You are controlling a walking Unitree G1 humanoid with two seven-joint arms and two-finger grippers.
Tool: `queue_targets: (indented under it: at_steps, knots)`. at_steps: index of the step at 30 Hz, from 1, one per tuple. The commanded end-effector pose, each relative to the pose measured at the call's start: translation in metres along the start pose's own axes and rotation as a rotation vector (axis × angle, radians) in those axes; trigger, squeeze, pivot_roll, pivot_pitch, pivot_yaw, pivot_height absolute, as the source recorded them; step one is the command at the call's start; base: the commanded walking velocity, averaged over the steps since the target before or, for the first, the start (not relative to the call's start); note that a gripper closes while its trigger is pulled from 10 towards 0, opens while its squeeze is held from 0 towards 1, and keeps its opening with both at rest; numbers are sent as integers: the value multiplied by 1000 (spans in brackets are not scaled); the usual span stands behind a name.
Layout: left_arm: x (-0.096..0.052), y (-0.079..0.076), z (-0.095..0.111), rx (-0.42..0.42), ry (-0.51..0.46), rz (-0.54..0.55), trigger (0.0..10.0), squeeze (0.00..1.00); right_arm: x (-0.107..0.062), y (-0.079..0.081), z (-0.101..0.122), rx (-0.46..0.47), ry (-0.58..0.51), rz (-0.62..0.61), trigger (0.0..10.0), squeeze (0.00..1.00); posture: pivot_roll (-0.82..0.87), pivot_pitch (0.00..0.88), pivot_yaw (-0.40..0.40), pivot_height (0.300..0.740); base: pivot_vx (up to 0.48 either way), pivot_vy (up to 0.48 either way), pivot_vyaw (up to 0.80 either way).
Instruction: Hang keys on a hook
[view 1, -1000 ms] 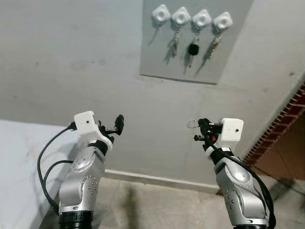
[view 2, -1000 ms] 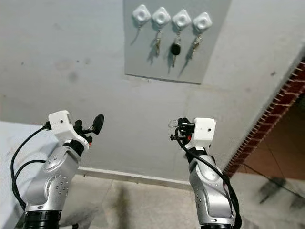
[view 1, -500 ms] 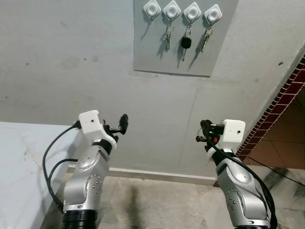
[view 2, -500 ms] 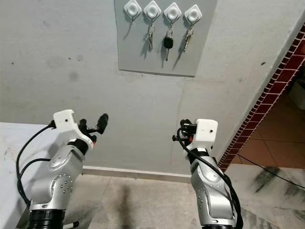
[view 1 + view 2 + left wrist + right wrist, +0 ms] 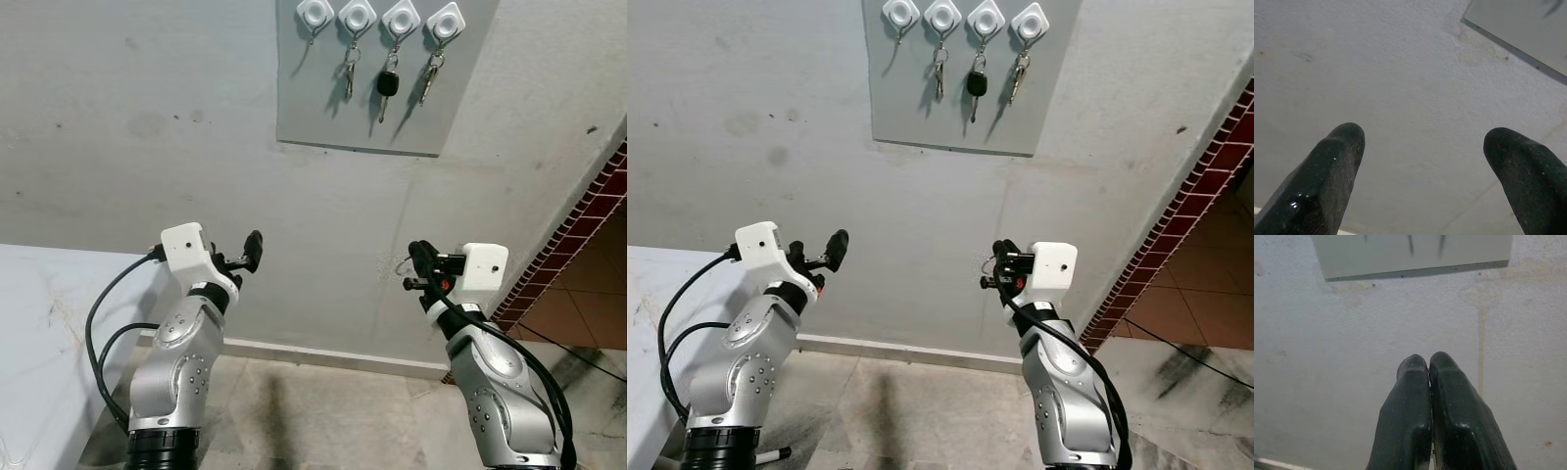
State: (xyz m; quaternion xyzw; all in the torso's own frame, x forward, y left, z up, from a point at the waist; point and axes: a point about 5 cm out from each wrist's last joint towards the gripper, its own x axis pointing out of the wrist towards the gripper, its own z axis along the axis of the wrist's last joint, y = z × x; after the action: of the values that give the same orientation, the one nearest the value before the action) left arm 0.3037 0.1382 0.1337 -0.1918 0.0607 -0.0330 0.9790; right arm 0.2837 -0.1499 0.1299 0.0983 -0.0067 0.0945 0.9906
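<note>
Keys, or at least a thin key ring (image 5: 400,264), are sitting pinched in the right gripper (image 5: 419,257), fingers pressed together. The left gripper (image 5: 250,251) is idling with fingers spread. I'd lift the ring high toward the leftmost hook (image 5: 314,13), the bare one. Three hooks beside it are already carrying keys (image 5: 388,85), so watch them.

White hooks (image 5: 382,17), grey board (image 5: 333,108), seemingly black-headed key (image 5: 388,85)
</note>
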Motion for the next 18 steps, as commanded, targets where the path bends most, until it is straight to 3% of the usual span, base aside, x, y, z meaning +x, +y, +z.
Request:
queue_targets:
  at_steps: [1,18]
  knots:
    - [2,-4,10,-1,-37,-8,10000,0,0,-1,10,-11,-43,7,10000,0,32,0,-25,702,349,0,0]
    - [3,-4,12,-10,-45,-1,10000,0,1,-1,10,-15,-45,17,10000,0,33,0,-27,702,369,0,0]
